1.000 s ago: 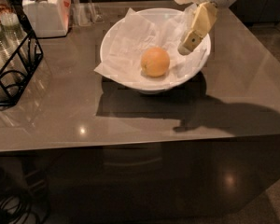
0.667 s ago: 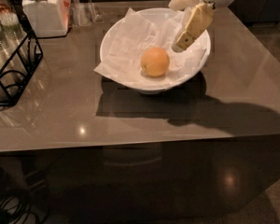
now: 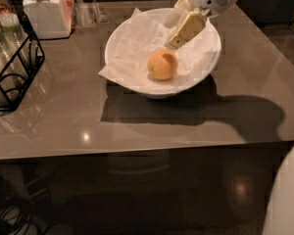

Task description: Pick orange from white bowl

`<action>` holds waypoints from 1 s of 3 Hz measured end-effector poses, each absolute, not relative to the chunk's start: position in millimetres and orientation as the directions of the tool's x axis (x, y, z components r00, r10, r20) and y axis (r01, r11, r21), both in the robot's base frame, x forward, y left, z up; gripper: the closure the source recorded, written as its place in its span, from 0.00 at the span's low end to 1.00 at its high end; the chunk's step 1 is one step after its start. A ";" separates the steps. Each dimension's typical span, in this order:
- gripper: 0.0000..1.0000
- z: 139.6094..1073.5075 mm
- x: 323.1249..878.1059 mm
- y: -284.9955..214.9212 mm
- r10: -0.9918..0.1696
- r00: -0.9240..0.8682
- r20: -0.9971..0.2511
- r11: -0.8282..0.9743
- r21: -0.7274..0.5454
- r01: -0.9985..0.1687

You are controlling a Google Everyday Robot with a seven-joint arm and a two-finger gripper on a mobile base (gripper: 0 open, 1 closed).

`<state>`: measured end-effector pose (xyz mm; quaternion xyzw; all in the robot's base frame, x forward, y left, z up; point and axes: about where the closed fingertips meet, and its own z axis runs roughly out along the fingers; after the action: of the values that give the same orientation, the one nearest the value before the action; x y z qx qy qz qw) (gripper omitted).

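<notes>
The orange (image 3: 162,65) lies in the white bowl (image 3: 157,90), on crinkled white paper (image 3: 132,48), near the bowl's middle. The bowl stands on the grey-brown table at the back centre. My gripper (image 3: 169,35) reaches in from the upper right and hangs over the bowl, just above and slightly right of the orange. Its two cream fingers (image 3: 188,29) are spread apart and point down-left toward the orange. They hold nothing and do not touch the fruit.
A white lidded jar (image 3: 46,11) stands at the back left, with a clear glass object (image 3: 88,9) beside it. A black wire rack (image 3: 14,67) with bottles is on the left edge. The table's front edge (image 3: 137,148) runs across the view. A white robot part (image 3: 289,199) is at bottom right.
My gripper has moved left and down over the bowl, and its fingertips are closer to the orange. The orange and bowl have not moved.
</notes>
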<state>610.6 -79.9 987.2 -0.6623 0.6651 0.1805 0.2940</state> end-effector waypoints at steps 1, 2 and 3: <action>0.18 965.9 625.6 -64.7 -0.749 0.049 -0.660 0.022 -0.098 -0.995; 0.13 948.4 633.1 -60.7 -0.728 0.020 -0.685 0.020 -0.050 -0.999; 0.14 931.4 636.4 -61.7 -0.712 -0.025 -0.702 0.035 0.000 -0.999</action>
<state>636.4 -61.7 931.4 -0.6427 0.6657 0.2637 0.2727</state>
